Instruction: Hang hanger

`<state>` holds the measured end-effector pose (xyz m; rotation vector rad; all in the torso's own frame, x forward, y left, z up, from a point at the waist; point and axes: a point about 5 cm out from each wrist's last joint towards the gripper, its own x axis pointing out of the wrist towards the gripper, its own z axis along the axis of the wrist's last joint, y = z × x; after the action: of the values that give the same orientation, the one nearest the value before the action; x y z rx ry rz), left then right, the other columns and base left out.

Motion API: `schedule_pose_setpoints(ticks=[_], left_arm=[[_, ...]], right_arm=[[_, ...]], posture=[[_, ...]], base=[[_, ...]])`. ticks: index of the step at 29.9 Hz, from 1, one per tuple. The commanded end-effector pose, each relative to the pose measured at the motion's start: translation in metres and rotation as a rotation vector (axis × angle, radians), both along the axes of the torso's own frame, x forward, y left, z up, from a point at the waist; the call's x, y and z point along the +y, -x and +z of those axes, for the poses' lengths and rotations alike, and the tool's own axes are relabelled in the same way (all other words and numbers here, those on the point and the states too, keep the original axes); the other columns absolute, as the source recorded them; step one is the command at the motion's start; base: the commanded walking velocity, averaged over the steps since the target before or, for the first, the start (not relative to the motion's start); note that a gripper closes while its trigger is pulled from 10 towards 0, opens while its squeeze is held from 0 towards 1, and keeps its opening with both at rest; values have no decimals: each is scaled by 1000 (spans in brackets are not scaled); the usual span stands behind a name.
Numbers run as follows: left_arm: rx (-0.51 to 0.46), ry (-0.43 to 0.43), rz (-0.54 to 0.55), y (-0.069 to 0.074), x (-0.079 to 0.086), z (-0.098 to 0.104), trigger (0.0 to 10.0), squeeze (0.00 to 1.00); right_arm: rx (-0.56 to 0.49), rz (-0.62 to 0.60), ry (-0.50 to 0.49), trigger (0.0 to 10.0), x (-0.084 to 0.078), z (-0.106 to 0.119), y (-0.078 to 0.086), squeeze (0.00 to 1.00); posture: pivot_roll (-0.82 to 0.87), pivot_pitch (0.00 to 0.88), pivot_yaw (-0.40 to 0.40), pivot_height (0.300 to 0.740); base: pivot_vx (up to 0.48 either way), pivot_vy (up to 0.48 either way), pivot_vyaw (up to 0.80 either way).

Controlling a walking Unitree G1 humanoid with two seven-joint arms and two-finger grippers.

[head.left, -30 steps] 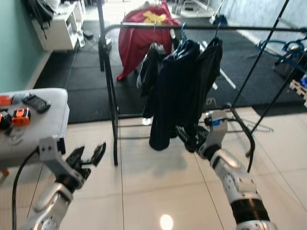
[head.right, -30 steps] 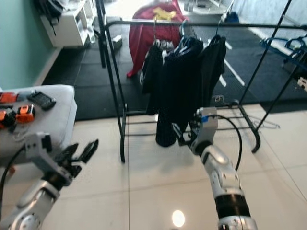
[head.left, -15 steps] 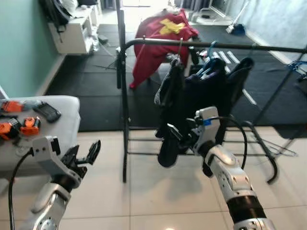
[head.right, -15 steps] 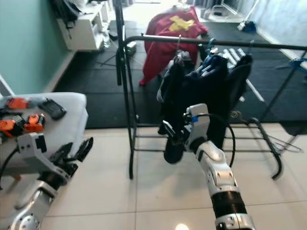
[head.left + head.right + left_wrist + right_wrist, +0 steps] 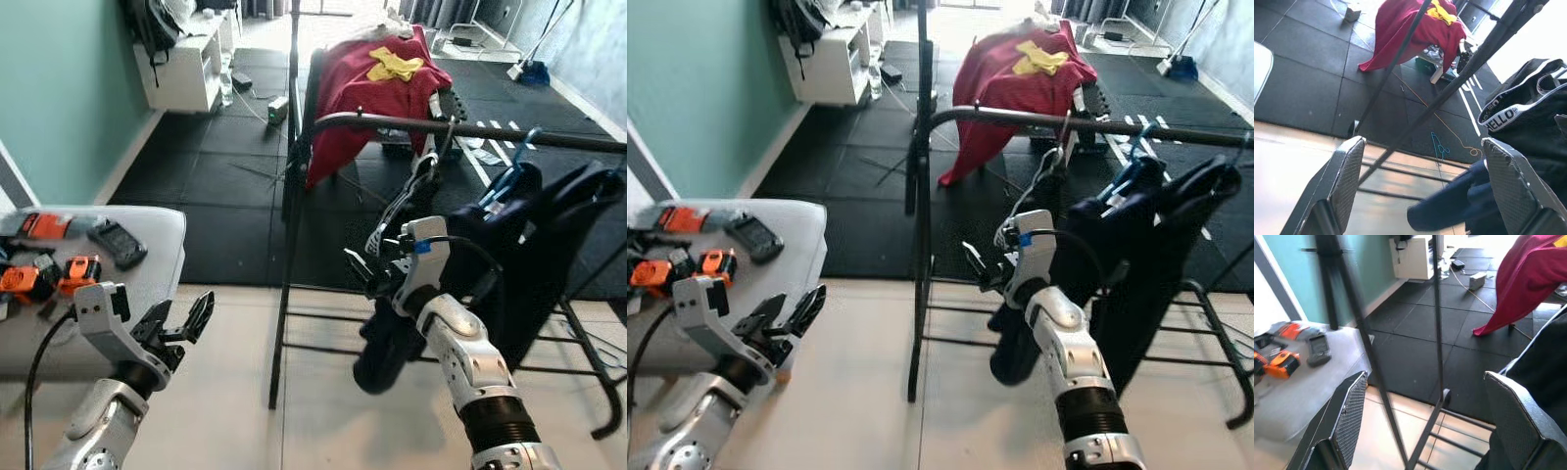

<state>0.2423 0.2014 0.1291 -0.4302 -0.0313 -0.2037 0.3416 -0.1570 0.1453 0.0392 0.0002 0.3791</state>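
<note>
The grey bench [image 5: 147, 257] carries orange tools [image 5: 76, 272], out of the work, and the left end effector [image 5: 179, 323] hangs beside it high over the floor, fingers spread and holding nothing. The right end effector [image 5: 367, 276], likewise released and empty, is raised toward the clothes rail [image 5: 392, 121]. Dark garments [image 5: 534, 245] hang there on a blue hanger [image 5: 507, 182]; I judge it already hung.

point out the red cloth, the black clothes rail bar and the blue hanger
red cloth with yellow patch [image 5: 364, 83], left eye view, its draped front
black metal clothes rail bar [image 5: 392, 122], left eye view, top bar
blue plastic hanger [image 5: 509, 183], left eye view, its neck
</note>
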Motion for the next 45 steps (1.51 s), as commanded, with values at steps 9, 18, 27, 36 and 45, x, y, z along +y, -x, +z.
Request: schedule_pose_setpoints(ticks=[9,18,27,36,45], left_arm=[[-64,65,-150,8,-11,5,10000,0],[-64,130,-141,7,-8,3,10000,0],[-69,146,-151,8,-7,3,10000,0],[-69,161,-163,9,-7,3,10000,0],[-68,164,-171,7,-7,3,10000,0]], right_arm=[[-32,-139,25,10000,-18,3,-3,0],[-90,-60,9,10000,-10,20,-1,0],[-219,-65,47,10000,-12,52,6,0],[-297,-238,177,10000,-22,70,17,0],[-202,-285,217,10000,-26,53,16,0]], posture=[[-25,113,-30,740],[-32,107,-28,740],[-37,105,-32,740],[-56,101,-26,740],[-51,102,-24,740]], base=[[68,0,0],[0,0,0],[0,0,0],[0,0,0],[0,0,0]])
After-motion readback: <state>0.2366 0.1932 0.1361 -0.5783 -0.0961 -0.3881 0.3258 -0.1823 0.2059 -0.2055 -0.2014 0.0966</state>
